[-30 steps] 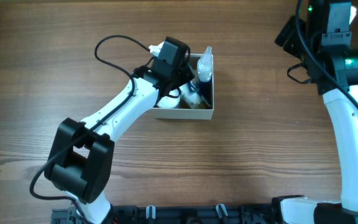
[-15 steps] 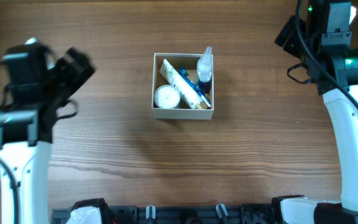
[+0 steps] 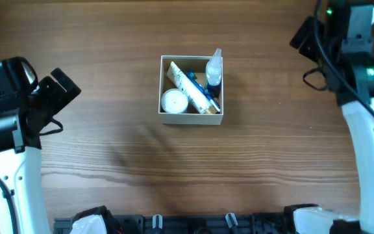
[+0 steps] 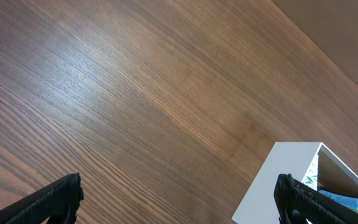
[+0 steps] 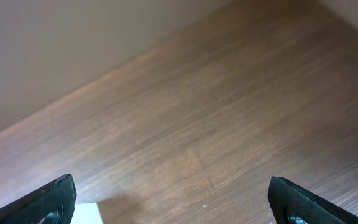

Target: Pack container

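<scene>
The container (image 3: 190,118), a square white-walled box with a tan inside, sits at the table's middle. In it lie a round white jar (image 3: 173,101), a printed tube (image 3: 191,88) and a spray bottle (image 3: 213,70) leaning on the right wall. My left gripper (image 3: 56,97) hangs open far to the left, with nothing in it. In the left wrist view the left gripper (image 4: 179,202) spans bare wood, and the container's white wall (image 4: 278,180) shows at lower right. My right gripper (image 3: 304,39) is open at the far right corner, and in its own view the right gripper (image 5: 176,202) holds nothing.
Brown wooden tabletop (image 3: 187,169) lies all round the box. The white arm links rise along the left (image 3: 18,175) and right (image 3: 369,149) edges. A black rail (image 3: 193,224) runs along the front edge.
My left arm has pulled back from over the container to the far left, and its jaws have opened. The toiletries stay in the box. The right arm has barely shifted.
</scene>
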Available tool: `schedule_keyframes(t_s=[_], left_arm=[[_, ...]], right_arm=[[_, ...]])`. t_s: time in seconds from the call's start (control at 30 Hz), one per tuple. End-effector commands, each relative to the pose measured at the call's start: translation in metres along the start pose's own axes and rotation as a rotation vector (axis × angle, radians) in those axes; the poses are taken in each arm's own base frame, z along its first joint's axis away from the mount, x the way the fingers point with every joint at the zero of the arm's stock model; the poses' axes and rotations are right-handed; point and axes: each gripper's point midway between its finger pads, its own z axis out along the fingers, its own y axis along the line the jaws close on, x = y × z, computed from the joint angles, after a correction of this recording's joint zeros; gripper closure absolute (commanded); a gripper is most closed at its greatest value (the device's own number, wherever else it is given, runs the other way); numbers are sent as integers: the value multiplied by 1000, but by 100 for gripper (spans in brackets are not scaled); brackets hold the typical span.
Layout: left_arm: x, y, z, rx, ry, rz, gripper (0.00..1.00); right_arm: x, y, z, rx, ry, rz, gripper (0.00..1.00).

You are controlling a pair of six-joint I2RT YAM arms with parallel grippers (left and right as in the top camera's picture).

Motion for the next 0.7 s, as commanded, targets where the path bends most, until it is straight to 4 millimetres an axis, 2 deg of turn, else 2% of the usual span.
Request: schedule_keyframes(t_s=[0.0, 0.07, 0.13, 0.17, 0.2, 0.27, 0.3, 0.33, 0.43, 0.5, 0.57, 0.67], left_arm=[[-1, 4, 1, -15, -2, 19, 0], [-1, 4, 1, -15, -2, 19, 0], [-1, 4, 1, -15, -2, 19, 0], [-1, 4, 1, -15, -2, 19, 0], [-1, 4, 1, -15, -2, 19, 0], [-1, 4, 1, -15, -2, 19, 0], [-1, 4, 1, -15, -1, 19, 0], [-1, 4, 1, -15, -2, 19, 0], [-1, 4, 1, -15, -2, 19, 0], [-1, 4, 1, -15, -2, 19, 0], [-1, 4, 1, -15, -2, 19, 0], [-1, 4, 1, -15, -2, 19, 0]], right_arm=[[-27, -19, -66, -59, -153, 53, 0], [-24, -30, -87, -79, -190, 70, 0], [-13, -43, -103, -90, -212, 79, 0], [-4, -53, -108, -81, -224, 82, 0], [2, -75, -115, -23, -296, 111, 0], [18, -91, -112, -8, -357, 140, 0], [27, -95, -108, -18, -377, 150, 0], [46, -99, -98, -34, -388, 156, 0], [120, -102, -61, -106, -294, 58, 0], [158, -99, -42, -161, -246, -21, 0], [188, -100, -27, -194, -228, -76, 0], [215, -109, -12, -199, -233, -74, 0]])
